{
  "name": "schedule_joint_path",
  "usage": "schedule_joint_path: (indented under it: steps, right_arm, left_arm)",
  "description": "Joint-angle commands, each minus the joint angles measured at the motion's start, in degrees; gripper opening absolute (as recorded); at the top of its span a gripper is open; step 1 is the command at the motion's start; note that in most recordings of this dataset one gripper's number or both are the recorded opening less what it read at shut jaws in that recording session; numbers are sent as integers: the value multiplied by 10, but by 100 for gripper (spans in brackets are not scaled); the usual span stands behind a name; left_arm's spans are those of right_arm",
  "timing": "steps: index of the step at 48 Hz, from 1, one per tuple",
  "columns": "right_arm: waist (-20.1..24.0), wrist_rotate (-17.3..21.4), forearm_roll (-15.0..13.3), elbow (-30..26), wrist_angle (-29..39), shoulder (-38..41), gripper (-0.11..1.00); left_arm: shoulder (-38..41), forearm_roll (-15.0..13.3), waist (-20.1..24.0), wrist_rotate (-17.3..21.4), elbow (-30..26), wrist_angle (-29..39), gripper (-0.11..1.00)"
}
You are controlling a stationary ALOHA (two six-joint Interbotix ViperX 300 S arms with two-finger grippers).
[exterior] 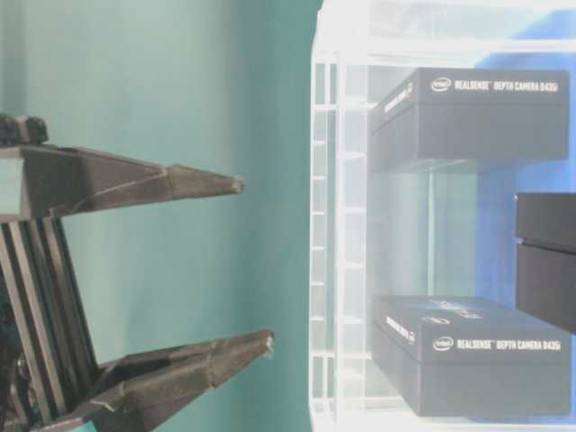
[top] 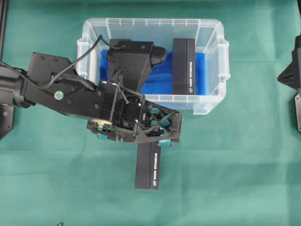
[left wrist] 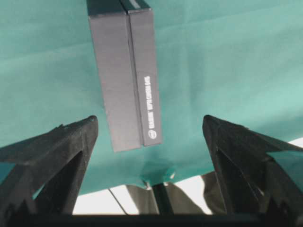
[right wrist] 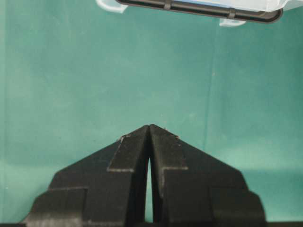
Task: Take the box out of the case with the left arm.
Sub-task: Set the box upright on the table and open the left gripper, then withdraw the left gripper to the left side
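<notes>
Wide apart stand the jaws of my left gripper (top: pixel 167 134), holding nothing; the box (top: pixel 148 165) lies flat on the green cloth (top: pixel 244 165) just near of the case (top: pixel 211 101), between the fingers' line but untouched. I judge the release made, so I'd lift straight and clear without nudging the box. A second box (top: pixel 184 67) stands inside the case. My right gripper (right wrist: pixel 149 128) is pressed closed and empty.

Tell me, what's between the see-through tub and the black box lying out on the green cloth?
The left gripper, open, hangs over that gap in the overhead view, between the case and the box.
</notes>
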Motion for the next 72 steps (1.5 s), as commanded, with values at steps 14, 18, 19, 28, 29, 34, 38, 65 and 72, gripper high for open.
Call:
schedule_joint_path:
  steps: [14, 18, 19, 28, 29, 34, 38, 65, 72]
  right_arm:
    - [-1, 1, -2, -7, -1, 2, 3]
    - [-1, 1, -4, -8, -1, 2, 3]
    - [-1, 2, -5, -7, -1, 2, 3]
    - [-1, 4, -4, -7, 0, 1, 3]
    - [-1, 4, -4, -7, 0, 1, 3]
    - [-1, 4, -4, -7, 0, 2, 3]
    - [-1, 4, -4, -7, 0, 2, 3]
    - [0, 4, -4, -4, 0, 10, 3]
    - [-1, 4, -4, -4, 0, 10, 3]
  left_arm:
    - [-35, 3, -17, 3, -5, 6, 93]
    - [-55, 3, -25, 2, 17, 8, 93]
    - [-61, 3, -26, 1, 25, 9, 92]
    - [-120, 2, -48, -4, 99, 6, 92]
    - [-128, 2, -51, -5, 108, 6, 92]
    - [-168, 2, -62, -13, 149, 9, 92]
    - [-205, 2, -69, -25, 186, 9, 92]
    - [-370, 2, -93, -18, 351, 9, 92]
    - [-383, 2, -92, -6, 361, 10, 92]
